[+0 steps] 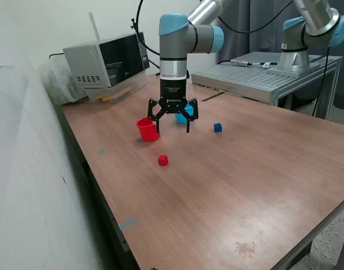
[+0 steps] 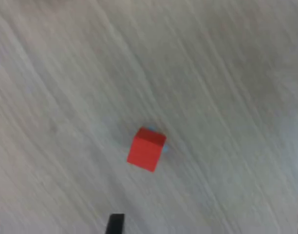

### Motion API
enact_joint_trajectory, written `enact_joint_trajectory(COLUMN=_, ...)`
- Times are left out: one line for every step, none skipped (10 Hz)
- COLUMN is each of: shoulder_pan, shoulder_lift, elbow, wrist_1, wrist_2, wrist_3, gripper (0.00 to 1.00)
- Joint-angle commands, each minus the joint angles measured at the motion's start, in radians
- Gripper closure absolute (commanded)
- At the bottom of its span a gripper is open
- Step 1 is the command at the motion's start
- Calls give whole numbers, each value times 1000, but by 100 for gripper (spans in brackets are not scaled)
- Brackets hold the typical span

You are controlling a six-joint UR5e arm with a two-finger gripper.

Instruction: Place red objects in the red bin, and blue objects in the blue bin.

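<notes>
My gripper [image 1: 172, 128] hangs open and empty above the wooden table [image 1: 228, 191], between the red cup [image 1: 147, 129] and the light blue cup [image 1: 185, 115], which it partly hides. One small red cube [image 1: 163, 160] lies on the table in front of the gripper, apart from it. One dark blue cube [image 1: 217, 127] lies toward the exterior view's right of the gripper. In the wrist view the red cube [image 2: 146, 148] lies on a small blue mark on the wood, with my dark fingertips [image 2: 115, 224] at the picture's edge. No second red or blue cube shows.
A grey microwave-like box [image 1: 104, 62] stands at the table's back, on the exterior view's left. A second arm [image 1: 307, 34] stands on a metal platform [image 1: 262, 76] at the back right. A pale wall [image 1: 20, 169] runs along the table's left edge.
</notes>
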Motion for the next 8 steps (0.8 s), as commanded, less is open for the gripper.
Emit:
enact_joint_trajectory(shoulder_pan=2, shoulder_lift=106, elbow=-107, wrist_1=4, wrist_2=5, wrist_3=-4, gripper=0)
enact_joint_trajectory(shoulder_pan=2, shoulder_lift=140, elbow=-125, wrist_1=4, wrist_2=5, wrist_3=-3, gripper=0)
enact_joint_trajectory(shoulder_pan=1, shoulder_lift=163, elbow=-144, wrist_1=6, wrist_2=6, wrist_3=-3, gripper=0)
enact_joint_trajectory(shoulder_pan=-1, shoulder_lift=187, elbow=-170, wrist_1=4, wrist_2=11, wrist_3=11, gripper=0)
enact_joint_trajectory(shoulder_pan=-5, shoulder_lift=201, elbow=-184, wrist_1=4, wrist_2=29, wrist_3=45, gripper=0)
enact_joint_trajectory(shoulder_pan=-8, shoulder_lift=211, elbow=-191, wrist_1=3, wrist_2=35, wrist_3=88, gripper=0)
enact_joint_trajectory(shoulder_pan=-14, shoulder_lift=214, elbow=-197, wrist_1=-4, wrist_2=60, wrist_3=127, gripper=0)
enact_joint_trajectory(shoulder_pan=-36, shoulder_lift=215, elbow=-198, wrist_1=-7, wrist_2=60, wrist_3=161, gripper=0)
